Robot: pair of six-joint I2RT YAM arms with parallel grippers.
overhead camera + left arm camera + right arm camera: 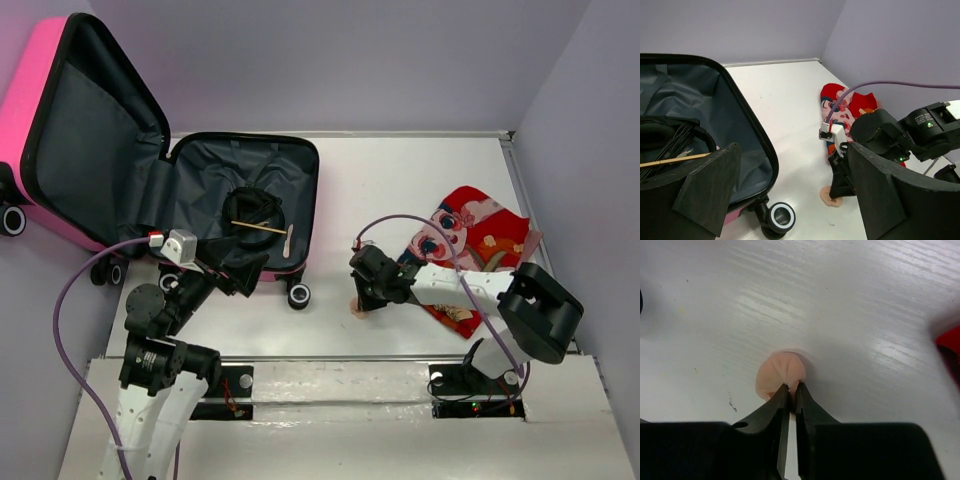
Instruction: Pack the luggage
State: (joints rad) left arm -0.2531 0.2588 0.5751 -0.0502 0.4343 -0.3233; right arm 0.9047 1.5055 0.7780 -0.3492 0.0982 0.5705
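Hot-pink luggage [100,140] sits at the far left of the white table [400,170], fully open. Its lid stands up on the left and its base lies flat, dark grey lining [735,130] showing. Inside the base are black headphones [255,208] with a thin wooden stick [258,227] lying across them.

The left gripper [240,272] hovers at the luggage's near edge, just beside the front black wheel [298,295]. Its jaws are spread wide and hold nothing; the wrist view shows the same gap [792,155].

The right gripper [362,300] is right of the luggage, a little past that wheel, tips down at the table. Its fingers [782,405] are nearly together, pinching the near edge of a small round peach pad [775,375]. The pad lies flat on the table, outside the luggage [831,198].

A red patterned cloth [480,240] with a cartoon face print lies further right of the luggage, beyond the right gripper. The right arm crosses over its near part. It is also outside the luggage.
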